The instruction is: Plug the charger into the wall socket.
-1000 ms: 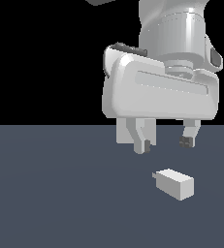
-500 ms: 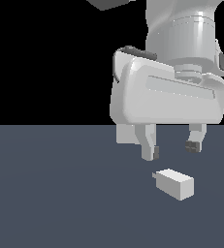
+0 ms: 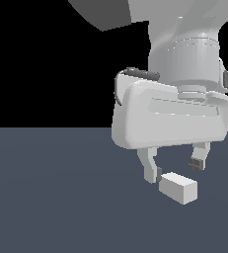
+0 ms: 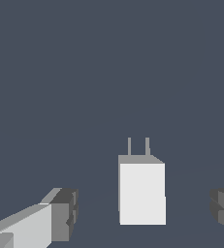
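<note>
Slate-blue floor (image 3: 46,197) (bare, flat) | black backdrop | charger (image 3: 178,187) lying on it | gripper (image 3: 175,168) spread wide above it

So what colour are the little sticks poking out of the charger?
Grey, darker than the off-white charger body. The prongs show best in the wrist view.

Both views are clean simulator renders, sharp from edge to edge, with no blur, grain or lens distortion. Light is even and moderate, seemingly from above: the charger (image 3: 178,188) has a brighter top face and a slightly duller side. The gripper (image 3: 175,169) body shows soft highlights along its upper edge, with no harsh glare. The dark blue-grey worktop (image 3: 51,197) is flat and uniform, carrying no clear cast shadows. Above it the exterior view's background is pure black.
</note>
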{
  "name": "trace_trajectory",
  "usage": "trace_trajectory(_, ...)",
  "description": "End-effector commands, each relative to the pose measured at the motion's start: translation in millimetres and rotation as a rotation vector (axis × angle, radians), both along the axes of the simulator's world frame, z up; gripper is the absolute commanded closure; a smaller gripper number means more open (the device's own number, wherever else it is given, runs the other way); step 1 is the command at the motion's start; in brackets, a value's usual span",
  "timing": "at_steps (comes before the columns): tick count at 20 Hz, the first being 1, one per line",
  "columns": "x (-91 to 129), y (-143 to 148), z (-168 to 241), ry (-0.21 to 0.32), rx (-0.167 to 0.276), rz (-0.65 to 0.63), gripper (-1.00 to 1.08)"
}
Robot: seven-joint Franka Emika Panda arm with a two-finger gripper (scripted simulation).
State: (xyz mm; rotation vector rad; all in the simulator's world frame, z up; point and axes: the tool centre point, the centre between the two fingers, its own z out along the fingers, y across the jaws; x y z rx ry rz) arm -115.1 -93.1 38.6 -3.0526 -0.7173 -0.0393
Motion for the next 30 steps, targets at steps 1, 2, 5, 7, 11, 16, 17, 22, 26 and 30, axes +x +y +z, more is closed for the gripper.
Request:
trace_trajectory(1,0,0,-11,0.001,0.000,0.000,-0.92)
trace_trajectory(2,0,0,-15,0.000,0.000,0.001,-0.92)
trace_trajectory(5,0,0,-23,0.000,0.000,0.001,-0.92)
trace_trajectory(7,0,0,-26,0.000,0.000,0.001,-0.92)
trace_trajectory(11,0,0,-27,0.000,0.000,0.001,1.08)
trace_trajectory(16,0,0,-27,0.000,0.000,0.001,1.08)
trace_trajectory(17,0,0,-27,0.000,0.000,0.001,1.08)
trace_trajectory(22,0,0,-26,0.000,0.000,-0.002,1.08)
trace_trajectory(26,1,2,-24,0.000,0.000,-0.023,1.08)
trace_trajectory(30,3,6,-19,0.000,0.001,-0.065,1.08)
